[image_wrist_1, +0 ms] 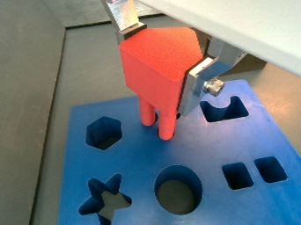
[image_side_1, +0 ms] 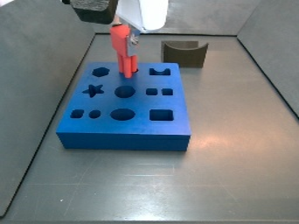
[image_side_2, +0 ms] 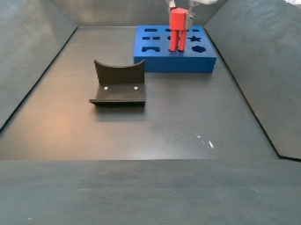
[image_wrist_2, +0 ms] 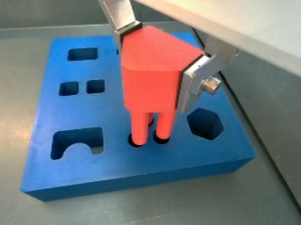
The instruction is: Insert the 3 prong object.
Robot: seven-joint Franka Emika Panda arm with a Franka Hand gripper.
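Directly beneath the claw (image_wrist_2: 159,54) the 3 prong object (image_wrist_2: 153,77) is held upright, its blocky red body clamped between the two silver fingers (image_wrist_2: 196,77); the claw is thus closed on the piece, as is shown in both wrist views, where one plate is pressed to the upper side of the body and the other to its flank. Below the claw the blue block (image_wrist_2: 70,167) is spread out on the desk (image_side_1: 233,105); the thin prongs at the lower end of the piece (image_wrist_1: 157,72) are pointed down at the block's top face, and in a wrist view their tips are seen reaching into small holes (image_wrist_2: 139,140) near the block's edge; how deep they sit cannot be told. Around the claw several other cut-outs are seen in the block: a hexagonal hole (image_wrist_1: 104,131), a star-shaped hole (image_wrist_1: 106,195), a round hole (image_wrist_1: 177,187) and a pair of small square holes (image_wrist_1: 253,172). In a side view the claw (image_side_1: 128,42) is found over the far part of the block (image_side_1: 122,109); beyond the claw, well apart from the block, a dark grey curved block (image_side_1: 184,53) is set on the desk; in a side view that curved block (image_side_2: 118,83) lies nearer the camera than the claw (image_side_2: 178,10).
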